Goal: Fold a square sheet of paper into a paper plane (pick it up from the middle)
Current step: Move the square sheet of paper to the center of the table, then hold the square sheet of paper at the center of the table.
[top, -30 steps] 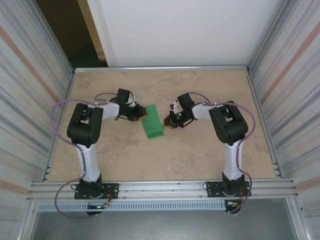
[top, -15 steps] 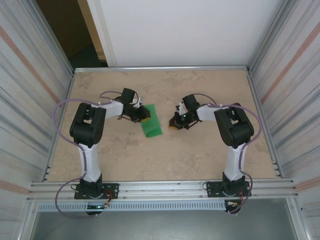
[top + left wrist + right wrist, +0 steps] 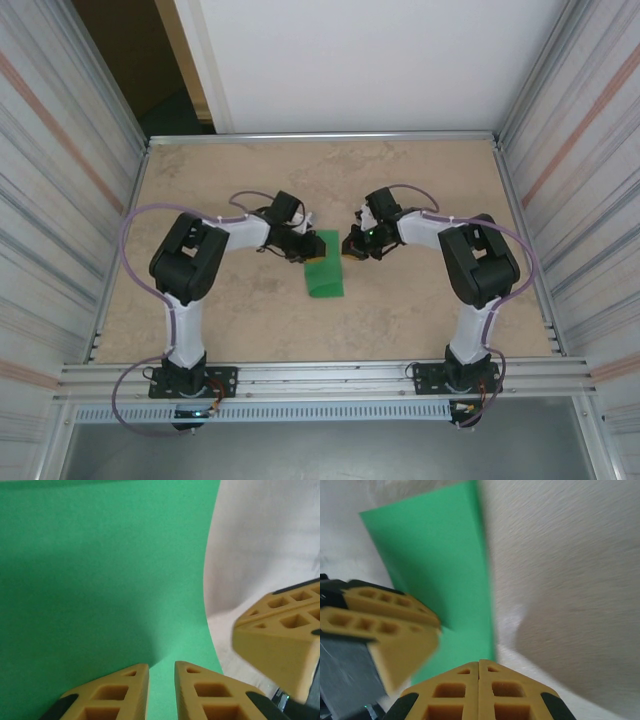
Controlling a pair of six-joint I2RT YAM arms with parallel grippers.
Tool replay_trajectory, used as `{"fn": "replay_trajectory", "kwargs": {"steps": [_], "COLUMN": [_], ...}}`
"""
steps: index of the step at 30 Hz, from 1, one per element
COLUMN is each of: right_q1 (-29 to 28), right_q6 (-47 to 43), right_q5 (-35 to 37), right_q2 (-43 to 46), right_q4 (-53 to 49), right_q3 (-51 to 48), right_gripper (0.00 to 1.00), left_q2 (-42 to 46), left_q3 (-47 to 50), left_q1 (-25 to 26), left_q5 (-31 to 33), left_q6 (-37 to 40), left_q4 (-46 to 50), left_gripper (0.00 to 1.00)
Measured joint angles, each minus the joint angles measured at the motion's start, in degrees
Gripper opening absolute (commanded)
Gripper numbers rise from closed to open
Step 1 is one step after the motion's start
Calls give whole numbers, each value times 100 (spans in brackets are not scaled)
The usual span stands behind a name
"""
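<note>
The square sheet of paper (image 3: 326, 272) is bright green and shows from above as a narrow bent strip near the table's middle. My left gripper (image 3: 312, 250) is at its far left part. In the left wrist view the paper (image 3: 100, 580) spreads beyond my left gripper (image 3: 159, 666), whose fingers stand a narrow gap apart with green between them. The sheet's right edge curves. My right gripper (image 3: 348, 250) is shut and holds nothing. In the right wrist view my right gripper (image 3: 479, 661) sits beside the paper (image 3: 440, 555). The paper plane is not finished yet.
Both grippers face each other a few centimetres apart over the beige table (image 3: 420, 320). Ribbed metal walls (image 3: 60, 200) stand left and right, and a white panel closes the back. A metal rail (image 3: 320, 375) runs along the near edge.
My left gripper has swung right and a little toward the near edge, and the green paper has come with it. The right gripper has barely shifted and stays shut.
</note>
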State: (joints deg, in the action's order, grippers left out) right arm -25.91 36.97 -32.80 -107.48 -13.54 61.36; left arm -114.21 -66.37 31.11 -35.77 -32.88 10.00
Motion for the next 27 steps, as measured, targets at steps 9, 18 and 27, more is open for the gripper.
{"fn": "replay_trajectory", "kwargs": {"steps": [9,18,27], "right_q1": [-114,-94,57], "right_q6": [33,24,-59], "right_q5": [-39,-50,-459], "right_q2": [-203,-221,-369], "right_q4": [153,219,282], "right_q3": [-13,-168,-168], "right_gripper": [0,0,0], "left_q2": [52,87,354], "left_q3": [155,190,-68], "left_q1": [195,197,-44], "left_q5": [85,127,188], "left_q6": [-214,-295,-258], "left_q4": [-175,-232,-168], "left_gripper": [16,16,18]}}
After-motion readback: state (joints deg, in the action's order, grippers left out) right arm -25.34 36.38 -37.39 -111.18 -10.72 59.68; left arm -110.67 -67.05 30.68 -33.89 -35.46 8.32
